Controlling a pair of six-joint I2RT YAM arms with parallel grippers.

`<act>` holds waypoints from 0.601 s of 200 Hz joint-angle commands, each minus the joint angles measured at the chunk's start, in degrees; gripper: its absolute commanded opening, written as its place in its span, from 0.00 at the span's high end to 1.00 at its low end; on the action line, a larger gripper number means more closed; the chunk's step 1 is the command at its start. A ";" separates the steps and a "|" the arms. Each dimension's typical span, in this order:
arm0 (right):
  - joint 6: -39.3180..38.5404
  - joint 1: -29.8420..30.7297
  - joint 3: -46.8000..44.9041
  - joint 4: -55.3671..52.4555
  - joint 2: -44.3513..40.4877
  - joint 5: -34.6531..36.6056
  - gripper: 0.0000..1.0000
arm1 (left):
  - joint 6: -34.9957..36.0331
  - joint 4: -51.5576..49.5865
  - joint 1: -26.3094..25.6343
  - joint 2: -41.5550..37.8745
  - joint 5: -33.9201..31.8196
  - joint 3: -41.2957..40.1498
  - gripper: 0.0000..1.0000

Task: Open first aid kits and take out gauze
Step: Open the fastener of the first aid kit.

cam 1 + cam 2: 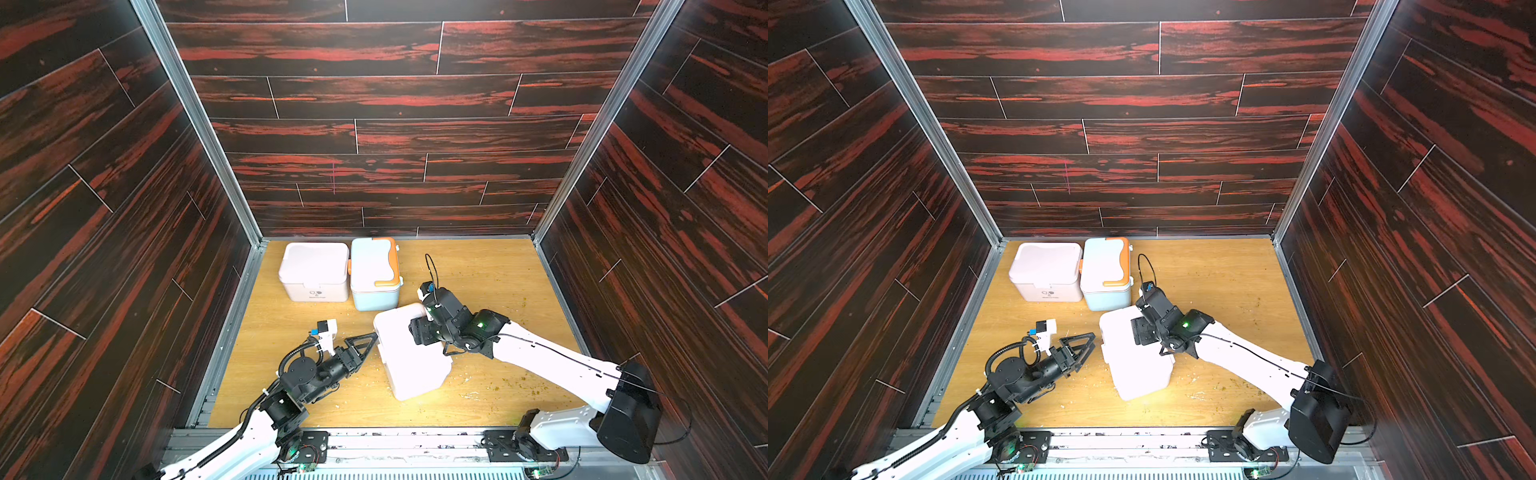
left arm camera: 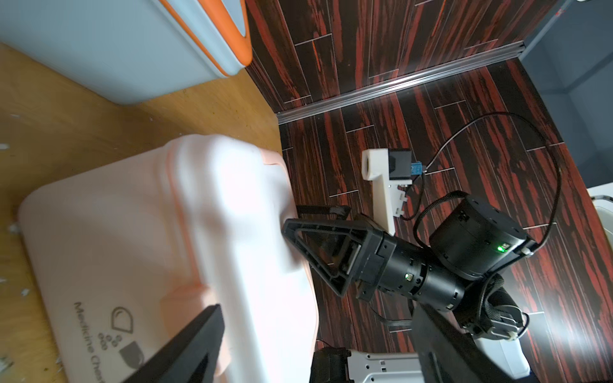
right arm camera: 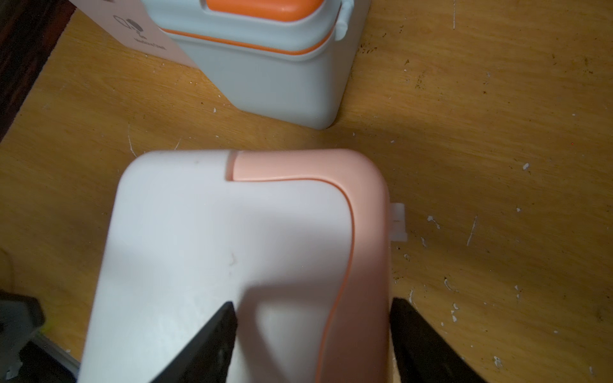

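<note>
Right wrist view: my right claw (image 3: 313,308) straddles the peach lid (image 3: 368,232) of the smooth pinkish-white plastic first aid kit (image 3: 199,232), which stands upright on the wooden bench (image 3: 464,132). I cannot tell whether it pinches. The left claw (image 1: 368,347) gapes empty at the kit's corner. The kit looks rigid, slick and probably light, so I'd brace the body and pull the lid's lip. No gauze shows.

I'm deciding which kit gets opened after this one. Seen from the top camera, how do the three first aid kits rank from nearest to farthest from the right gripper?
1. Front pinkish-white kit, mid-table: the right gripper straddles its edge.
2. Blue-white kit, farther back, just behind the front one.
3. Second pinkish-white kit, far-left corner, beside the blue-white one.
</note>
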 commanded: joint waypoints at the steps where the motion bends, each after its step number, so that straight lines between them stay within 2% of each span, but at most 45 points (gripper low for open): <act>1: -1.14 0.77 -2.16 -12.68 2.16 0.32 0.23 | -0.23 -8.12 -0.20 -1.53 -2.61 -1.28 0.04; 15: -1.49 1.76 -1.44 -12.69 0.65 1.15 0.21 | -0.27 -6.75 -0.17 1.35 -0.38 -1.07 0.04; 43: -2.56 4.57 -0.05 -13.19 -2.16 2.99 0.15 | -2.20 4.81 -0.19 10.23 2.95 -1.74 0.04; 69: -2.23 5.44 0.31 -14.81 -2.01 2.51 0.15 | -2.47 11.29 -0.22 17.51 6.07 -0.26 0.04; 95: -1.73 5.87 -1.36 -14.38 -1.23 0.27 0.19 | -3.99 18.90 -0.42 22.00 7.15 -0.59 0.07; 120: -1.25 6.06 -2.39 -14.28 -0.15 -1.39 0.25 | -5.08 23.57 -0.62 22.45 8.28 -0.59 0.08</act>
